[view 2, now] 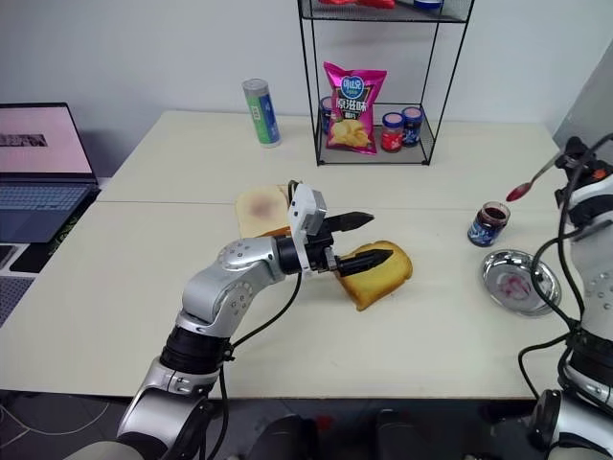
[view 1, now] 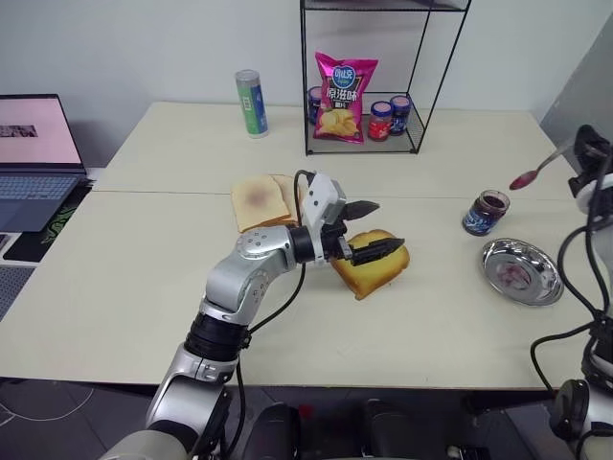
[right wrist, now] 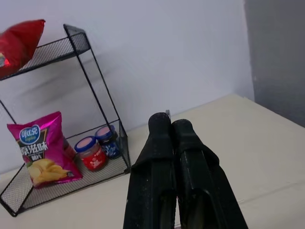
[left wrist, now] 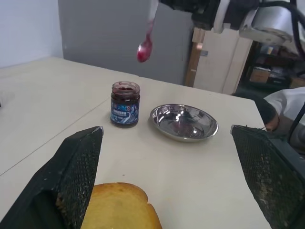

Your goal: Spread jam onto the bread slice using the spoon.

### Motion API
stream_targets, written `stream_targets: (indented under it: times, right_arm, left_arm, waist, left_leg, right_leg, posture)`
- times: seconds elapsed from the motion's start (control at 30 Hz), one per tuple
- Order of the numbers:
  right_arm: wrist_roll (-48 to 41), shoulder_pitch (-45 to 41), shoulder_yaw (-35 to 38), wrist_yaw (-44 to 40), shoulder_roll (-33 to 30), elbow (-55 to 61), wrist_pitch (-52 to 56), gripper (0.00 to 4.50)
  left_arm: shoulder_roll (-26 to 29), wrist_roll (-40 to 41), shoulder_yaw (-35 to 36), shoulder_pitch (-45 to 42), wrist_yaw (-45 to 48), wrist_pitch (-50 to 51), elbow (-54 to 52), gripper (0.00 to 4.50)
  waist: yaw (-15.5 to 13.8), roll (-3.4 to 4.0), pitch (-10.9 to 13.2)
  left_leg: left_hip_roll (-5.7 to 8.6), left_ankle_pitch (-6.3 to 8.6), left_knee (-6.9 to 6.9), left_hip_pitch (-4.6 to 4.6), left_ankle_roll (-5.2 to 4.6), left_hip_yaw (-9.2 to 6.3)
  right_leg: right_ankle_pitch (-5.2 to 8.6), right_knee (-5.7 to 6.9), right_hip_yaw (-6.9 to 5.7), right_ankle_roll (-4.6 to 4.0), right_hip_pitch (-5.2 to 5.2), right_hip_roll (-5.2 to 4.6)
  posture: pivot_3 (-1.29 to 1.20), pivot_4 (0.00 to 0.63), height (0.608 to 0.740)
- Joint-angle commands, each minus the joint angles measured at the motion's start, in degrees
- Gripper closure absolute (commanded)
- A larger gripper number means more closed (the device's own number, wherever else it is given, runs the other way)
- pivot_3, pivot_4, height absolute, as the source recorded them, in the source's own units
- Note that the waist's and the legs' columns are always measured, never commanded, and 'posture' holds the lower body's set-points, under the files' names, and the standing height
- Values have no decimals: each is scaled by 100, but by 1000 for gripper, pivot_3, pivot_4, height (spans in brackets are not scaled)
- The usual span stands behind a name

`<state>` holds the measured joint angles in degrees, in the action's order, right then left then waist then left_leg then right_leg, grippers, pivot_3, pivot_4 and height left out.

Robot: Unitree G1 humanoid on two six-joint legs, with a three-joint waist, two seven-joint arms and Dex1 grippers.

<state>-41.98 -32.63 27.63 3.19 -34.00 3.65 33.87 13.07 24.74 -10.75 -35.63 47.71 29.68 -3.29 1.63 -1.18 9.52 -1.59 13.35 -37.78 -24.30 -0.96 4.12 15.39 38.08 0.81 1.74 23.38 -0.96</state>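
The bread slice (view 1: 375,269), thick and golden with a browned crust, lies on the table at the centre. My left gripper (view 1: 389,225) is open, one finger over the bread and the other above it. From the left wrist view the bread (left wrist: 119,208) sits low between the wide-apart fingers. At the right my raised right gripper (view 1: 580,146) is shut on the spoon (view 1: 538,171), whose bowl carries red jam above the table. Below it stands the open jam jar (view 1: 486,212) with a dark blue label.
A steel dish (view 1: 522,271) smeared with jam sits right of the bread. Two pale flat slices (view 1: 261,201) lie behind my left gripper. At the back stand a wire rack (view 1: 364,144) with a chips bag and small jars, and a can (view 1: 251,103). A laptop (view 1: 34,144) is far left.
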Motion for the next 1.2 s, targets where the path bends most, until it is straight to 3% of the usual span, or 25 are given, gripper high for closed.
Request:
stream_targets:
  times: [0.03, 0.8, 1.2]
  right_arm:
    - [444, -300, -168, -379, -47, -408, -461, 4428]
    - [1739, -364, -486, -1095, 266, -1744, -1508, 4428]
    - [1899, -392, -420, -1176, 379, -2160, -1751, 4428]
  left_arm:
    - [-25, 83, 82, -29, -101, 15, -382, 0]
    - [114, 91, 124, 13, -233, 225, -641, 0]
    - [134, 84, 147, -24, -264, 258, -651, 0]
  waist:
    - [-2, 0, 0]
    - [-5, 1, 0]
    - [-4, 1, 0]
  left_leg:
    - [0, 2, -1, -3, -3, 0]
    - [1, 5, -4, -6, -9, 3]
    - [1, 5, -5, -6, -8, 4]
  right_leg:
    - [-3, -2, 0, -4, 0, 0]
    - [-18, -6, 2, -23, 2, -2]
    - [-19, -3, 3, -23, 2, -2]
  posture:
    - [0, 150, 740]
    - [0, 150, 740]
    - [0, 150, 740]
